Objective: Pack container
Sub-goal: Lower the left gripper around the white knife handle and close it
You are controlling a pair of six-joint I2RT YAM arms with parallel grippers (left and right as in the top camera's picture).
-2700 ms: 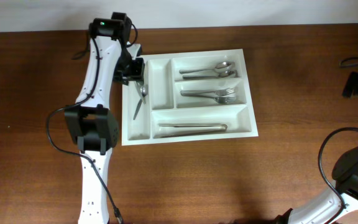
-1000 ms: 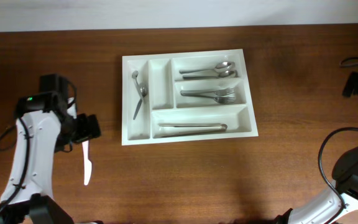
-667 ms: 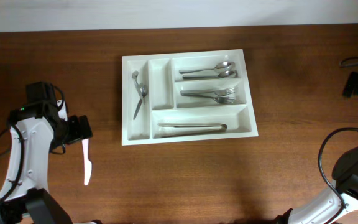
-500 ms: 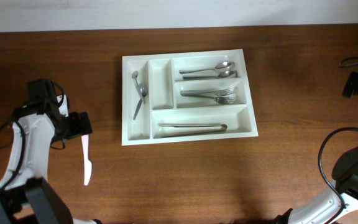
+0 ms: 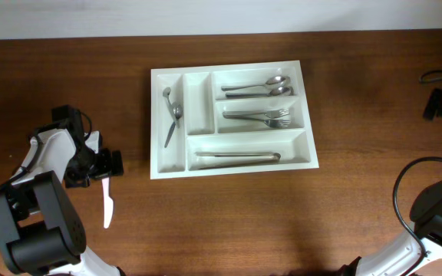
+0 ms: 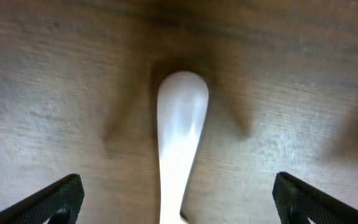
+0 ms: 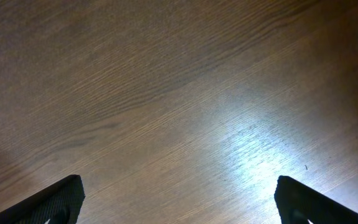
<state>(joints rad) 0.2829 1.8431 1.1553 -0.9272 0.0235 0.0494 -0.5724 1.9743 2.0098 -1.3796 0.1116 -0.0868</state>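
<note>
I see the container (image 5: 199, 103) lying flat on the brown wood table (image 5: 229, 222), a pale wall (image 5: 221, 15) beyond it | left gripper (image 5: 98, 165) well left of the container, fingers spread astride a white knife (image 6: 182, 118) on the wood | right gripper (image 7: 179, 202) fingers spread over bare, glossy wood; I cannot place it against the container

White five-compartment container (image 5: 236, 169) flat, slightly skewed; four compartments occupied, one narrow empty.
</note>
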